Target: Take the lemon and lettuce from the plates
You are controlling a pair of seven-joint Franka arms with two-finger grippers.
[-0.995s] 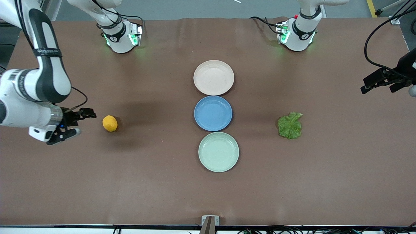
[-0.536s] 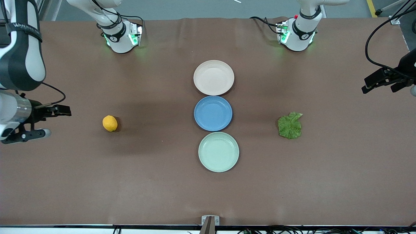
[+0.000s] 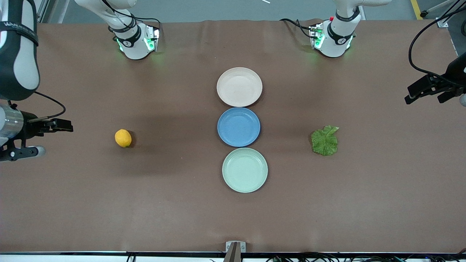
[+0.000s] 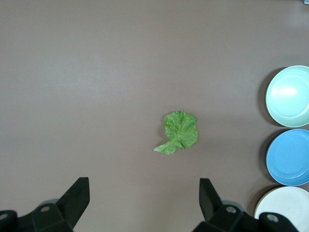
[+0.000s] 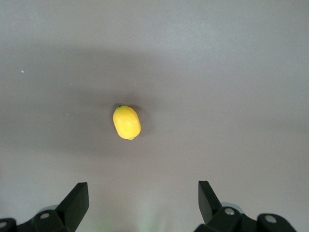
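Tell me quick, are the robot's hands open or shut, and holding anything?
Left end effector: open, holding nothing, up over the table above the lettuce.
Right end effector: open, holding nothing, up over the table above the lemon.

Brown tabletop under even overhead light

A matte brown tabletop (image 3: 164, 203) fills the view; a grey floor (image 3: 218, 9) shows past its edge by the bases, and dark cables (image 3: 327, 257) run along the near edge.

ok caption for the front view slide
Lemon and lettuce on the table beside three bare plates; both open grippers at the table's ends.
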